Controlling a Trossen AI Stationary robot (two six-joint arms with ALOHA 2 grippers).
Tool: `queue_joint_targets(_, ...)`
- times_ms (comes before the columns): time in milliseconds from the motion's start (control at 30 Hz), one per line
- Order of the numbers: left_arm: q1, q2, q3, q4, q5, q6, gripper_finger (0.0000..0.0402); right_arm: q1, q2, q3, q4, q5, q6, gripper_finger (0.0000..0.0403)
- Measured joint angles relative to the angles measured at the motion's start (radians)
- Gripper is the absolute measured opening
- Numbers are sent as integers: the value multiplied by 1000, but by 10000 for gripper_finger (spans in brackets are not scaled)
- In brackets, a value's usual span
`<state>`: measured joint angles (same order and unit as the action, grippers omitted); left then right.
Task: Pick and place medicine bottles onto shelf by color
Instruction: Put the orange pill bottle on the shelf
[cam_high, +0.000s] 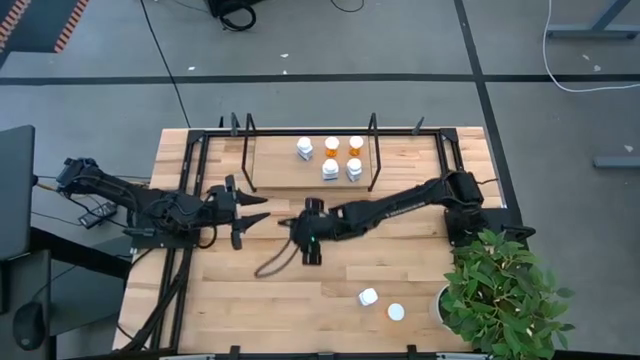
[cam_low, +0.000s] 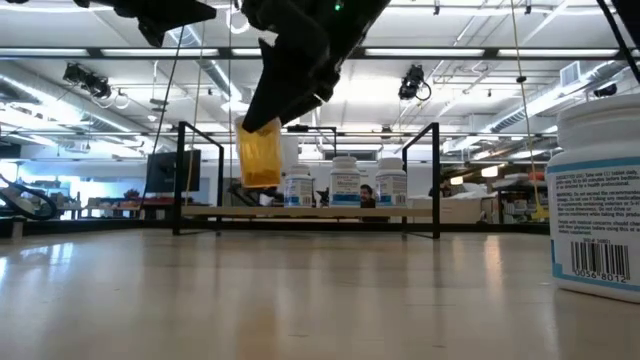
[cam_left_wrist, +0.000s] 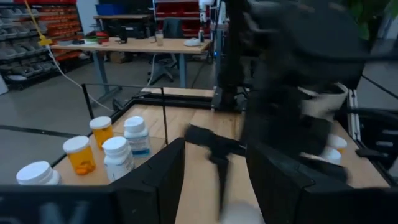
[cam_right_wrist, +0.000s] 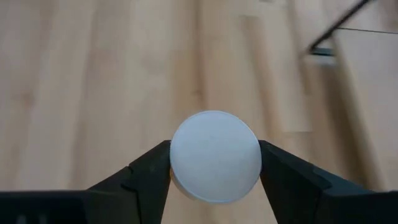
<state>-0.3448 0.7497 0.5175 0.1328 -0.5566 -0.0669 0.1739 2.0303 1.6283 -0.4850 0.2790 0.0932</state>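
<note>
My right gripper (cam_high: 312, 248) is shut on an orange medicine bottle (cam_low: 260, 155) with a white cap, held above the table's middle, on the near side of the shelf. The shelf (cam_high: 280, 172), a light board with black wire ends, stands at the far middle. On it stand two orange bottles (cam_high: 343, 146) and three white ones (cam_high: 330, 168). My left gripper (cam_high: 256, 212) is open, left of the right gripper, with nothing between its fingers (cam_left_wrist: 155, 183). One white bottle and one orange bottle rest on the table at the near right. My right gripper pinches the bottle's white cap (cam_right_wrist: 181, 155) by its round side, one finger on each side. The fingers slant down from the table's right. The orange body (cam_low: 262, 165) hangs below them, slightly tilted and lifted clear of the table.
A potted plant (cam_high: 500, 290) stands at the table's near right corner. A white bottle (cam_low: 598, 200) looms close in the low view at the right. Black frame rails (cam_high: 190, 190) run along the table's left side. Bare boards lie between the shelf and the near edge.
</note>
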Motion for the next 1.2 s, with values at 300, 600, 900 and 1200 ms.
queue_joint_targets(300,-40,-12,0,-8,0,1,173,-181,-11,0,24,-16,-65,232)
queue_joint_targets(600,-69,-12,0,-11,0,11,174,-339,-11,0,78,-88,-71,232)
queue_joint_targets(900,-81,-12,0,-11,2,0,173,-397,-11,-22,148,-105,-60,232)
queue_joint_targets(1200,-81,-11,-1,-12,1,-26,172,-422,-14,-169,316,-114,-19,232)
